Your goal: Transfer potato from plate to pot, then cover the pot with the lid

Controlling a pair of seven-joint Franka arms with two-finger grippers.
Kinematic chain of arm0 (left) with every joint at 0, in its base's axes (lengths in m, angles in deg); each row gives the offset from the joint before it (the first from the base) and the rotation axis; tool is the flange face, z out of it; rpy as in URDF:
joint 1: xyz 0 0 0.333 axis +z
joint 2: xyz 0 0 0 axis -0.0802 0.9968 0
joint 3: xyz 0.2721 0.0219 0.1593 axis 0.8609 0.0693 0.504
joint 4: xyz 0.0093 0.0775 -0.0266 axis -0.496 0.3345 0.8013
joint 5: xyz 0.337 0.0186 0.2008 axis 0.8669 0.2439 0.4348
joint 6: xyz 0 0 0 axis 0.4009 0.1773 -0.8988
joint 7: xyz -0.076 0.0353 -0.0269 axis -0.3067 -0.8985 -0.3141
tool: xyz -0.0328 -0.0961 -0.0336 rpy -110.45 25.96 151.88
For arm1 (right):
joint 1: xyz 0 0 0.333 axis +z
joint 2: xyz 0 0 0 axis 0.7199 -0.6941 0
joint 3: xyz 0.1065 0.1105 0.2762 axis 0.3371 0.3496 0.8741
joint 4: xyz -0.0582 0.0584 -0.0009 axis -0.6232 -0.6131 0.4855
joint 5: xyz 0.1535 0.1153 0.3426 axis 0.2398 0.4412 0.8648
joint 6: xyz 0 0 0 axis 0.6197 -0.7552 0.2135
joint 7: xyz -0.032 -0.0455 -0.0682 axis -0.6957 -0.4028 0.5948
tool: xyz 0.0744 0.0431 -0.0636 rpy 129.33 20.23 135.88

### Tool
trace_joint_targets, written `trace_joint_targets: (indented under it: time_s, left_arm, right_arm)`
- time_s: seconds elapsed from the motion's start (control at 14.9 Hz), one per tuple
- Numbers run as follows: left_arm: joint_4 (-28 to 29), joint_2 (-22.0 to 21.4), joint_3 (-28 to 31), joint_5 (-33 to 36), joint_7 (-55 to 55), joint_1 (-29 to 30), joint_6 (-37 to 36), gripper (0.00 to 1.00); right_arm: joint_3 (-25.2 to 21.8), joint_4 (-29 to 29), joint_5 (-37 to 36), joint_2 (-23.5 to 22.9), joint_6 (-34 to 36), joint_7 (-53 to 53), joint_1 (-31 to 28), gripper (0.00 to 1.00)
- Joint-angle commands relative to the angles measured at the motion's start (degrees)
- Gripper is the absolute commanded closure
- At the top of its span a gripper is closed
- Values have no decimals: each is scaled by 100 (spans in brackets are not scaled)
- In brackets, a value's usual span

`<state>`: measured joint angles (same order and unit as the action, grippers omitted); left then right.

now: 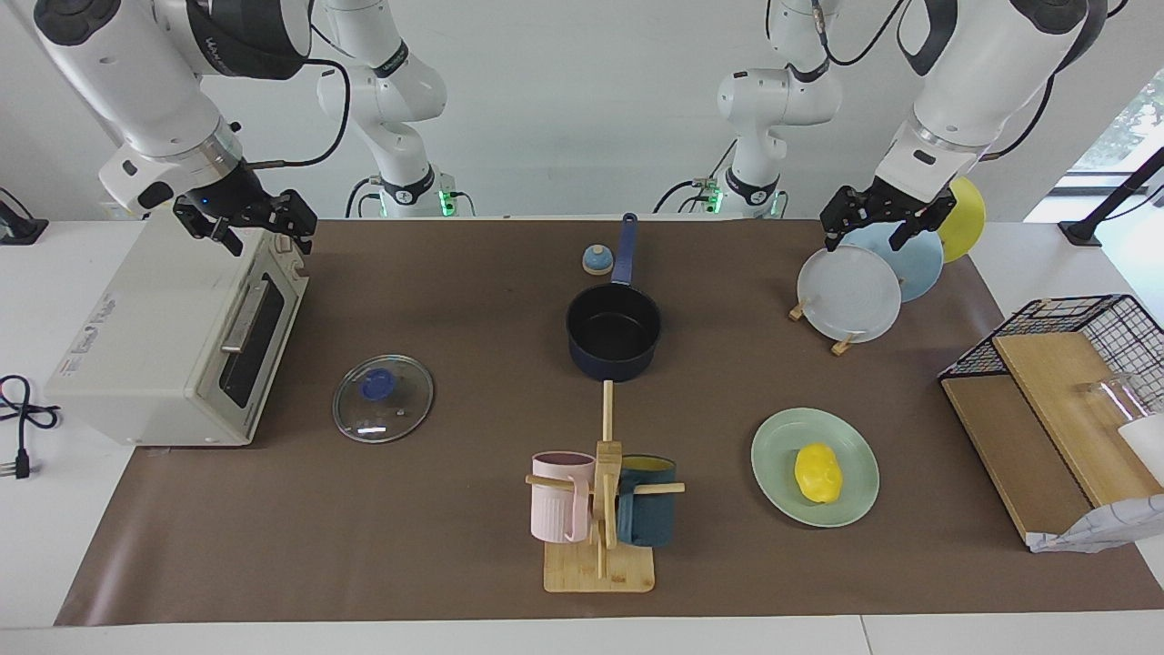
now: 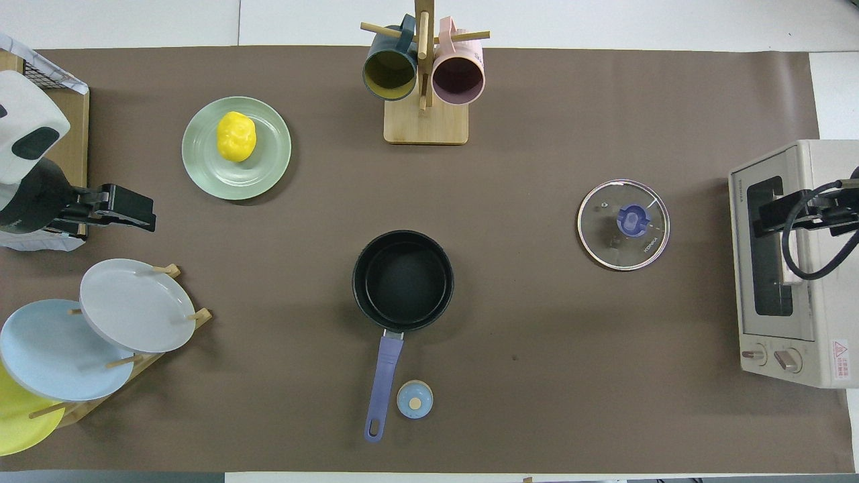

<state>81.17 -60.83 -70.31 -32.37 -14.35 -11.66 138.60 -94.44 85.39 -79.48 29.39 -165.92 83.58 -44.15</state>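
The glossy potato (image 1: 817,472), likely light, hard and slippery, sits at the plate's (image 1: 775,478) centre, about 4 o'clock from the pot (image 1: 614,339), best pinched across its narrow waist; both raised grippers (image 1: 875,218) (image 1: 247,223) hold nothing, spread fully open.

a white toaster oven (image 1: 173,341) is set at the right arm's end of the table. a wooden mug tree (image 1: 602,509) carries a pink mug (image 1: 559,496) and a dark blue mug (image 1: 647,512). grey (image 1: 848,294), light blue (image 1: 914,259) and yellow (image 1: 964,218) plates are stood in a rack. a small bell (image 1: 596,260) is placed close to the robots. a wire basket (image 1: 1087,341) is seen at the left arm's end.
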Motion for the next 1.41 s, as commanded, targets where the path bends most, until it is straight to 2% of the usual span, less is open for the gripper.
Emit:
trace_joint_targets:
  time_s: [0.0,1.01,1.34]
  left_arm:
    - [104,-111,-24,-98,-56,38,51,0]
    - [95,-93,-42,-89,14,-23,112,0]
    - [25,187,-42,-89,-3,-23,463,0]
  right_arm:
    - [13,45,59,72,44,-66,-40,0]
    - [13,45,59,72,44,-66,-40,0]
    - [13,45,59,72,44,-66,-40,0]
